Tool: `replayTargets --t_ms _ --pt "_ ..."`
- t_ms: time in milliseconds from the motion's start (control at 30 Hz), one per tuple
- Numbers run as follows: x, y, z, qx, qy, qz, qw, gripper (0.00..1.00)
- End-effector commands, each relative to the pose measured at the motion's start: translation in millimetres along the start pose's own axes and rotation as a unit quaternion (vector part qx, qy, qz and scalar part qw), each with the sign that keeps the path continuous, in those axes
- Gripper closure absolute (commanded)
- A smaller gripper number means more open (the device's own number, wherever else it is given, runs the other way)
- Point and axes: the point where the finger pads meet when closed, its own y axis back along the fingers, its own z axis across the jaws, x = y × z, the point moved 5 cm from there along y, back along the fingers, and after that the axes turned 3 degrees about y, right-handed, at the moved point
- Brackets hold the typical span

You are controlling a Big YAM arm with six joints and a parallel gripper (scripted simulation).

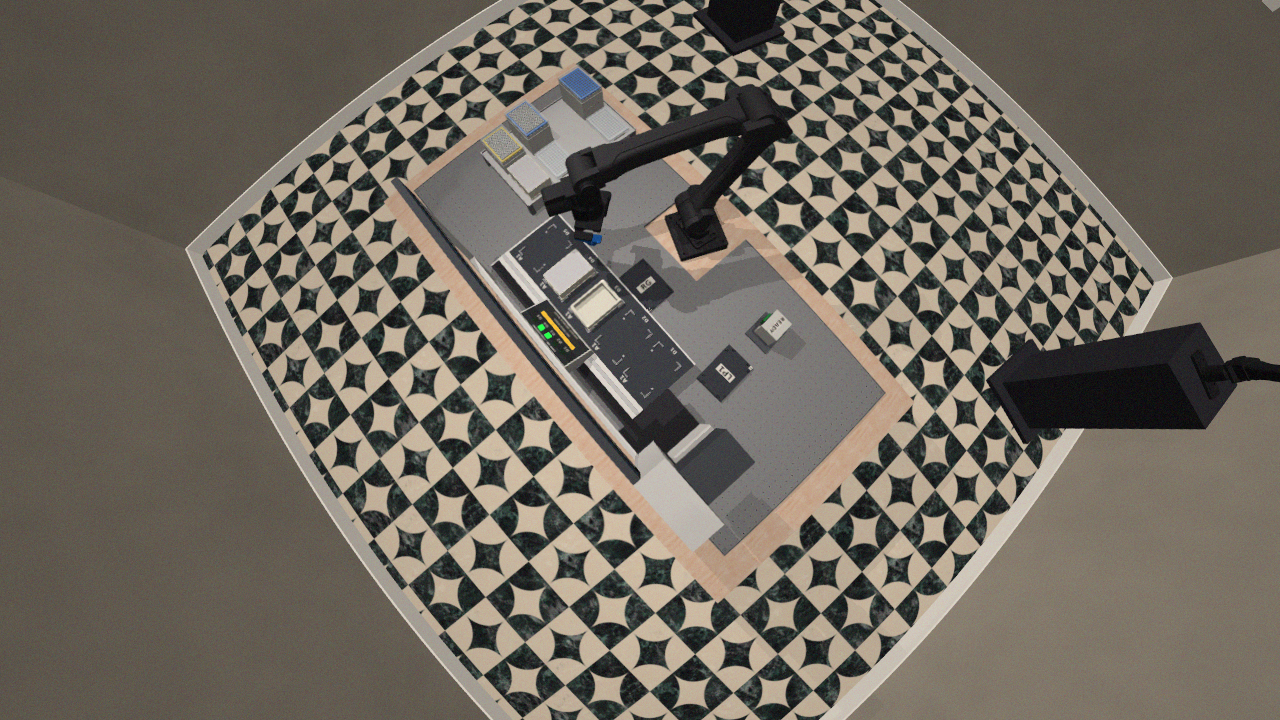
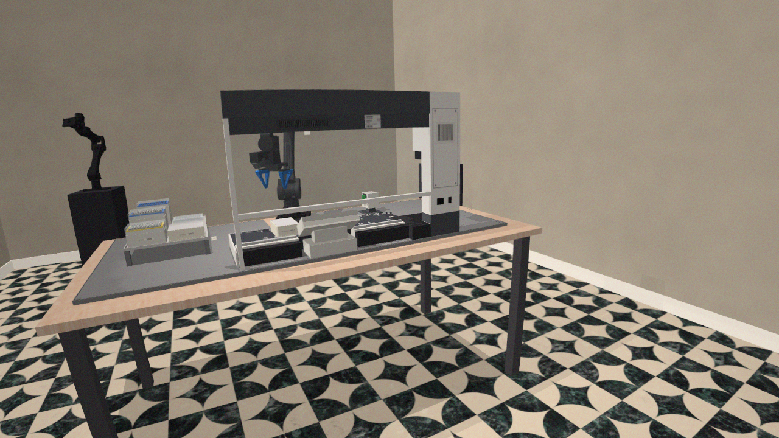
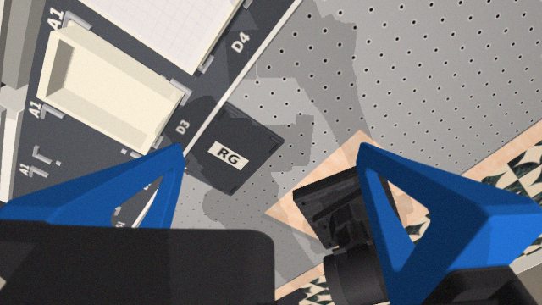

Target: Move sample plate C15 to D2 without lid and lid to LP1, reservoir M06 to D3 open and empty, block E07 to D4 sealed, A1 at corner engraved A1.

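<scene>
Your gripper hung fully open and empty above the perforated table top, near the regrip nest RG. The one-well reservoir M06 lay in D3 and the sealed deep-well block E07 in D4, both well apart from the fingers and beyond the nest. LP1 held no lid.
</scene>
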Motion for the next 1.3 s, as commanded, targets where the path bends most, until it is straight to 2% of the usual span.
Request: replayTargets --t_ms 0,67,333,367,400,433,467,500,600,633,767,1100,1200,1233,1267 --pt "4.9 11.2 -11.0 -0.008 -0.047 -0.014 0.999 0.0" --pt "5.4 10.4 -13.5 -0.011 -0.057 -0.021 0.998 0.0" --pt "29.5 4.4 -38.7 -0.008 -0.137 -0.012 0.991 0.0" --pt "20.5 17.5 -35.3 -0.018 -0.146 -0.032 0.989 0.0" --pt "11.7 24.7 -32.1 -0.023 -0.156 -0.04 0.987 0.0" --pt "14.0 16.1 -29.5 -0.018 -0.16 -0.029 0.987 0.0" --pt "24.1 -1.5 -32.7 -0.007 -0.169 -0.009 0.986 0.0" --pt "25.1 -2.0 -33.1 -0.005 -0.179 -0.007 0.984 0.0" --pt "24.7 -0.6 -32.9 -0.006 -0.188 -0.008 0.982 0.0" --pt "13.8 21.0 -28.6 -0.021 -0.198 -0.031 0.979 0.0" --pt "18.8 12.0 -30.6 -0.016 -0.237 -0.021 0.971 0.0" --pt "18.8 11.8 -30.7 -0.018 -0.333 -0.019 0.943 0.0" --pt "18.9 11.8 -30.6 -0.018 -0.337 -0.019 0.941 0.0" --pt "5.6 21.5 -34.8 -0.028 -0.343 -0.032 0.938 0.0" --pt "1.4 21.6 -38.2 -0.028 -0.343 -0.033 0.938 0.0"
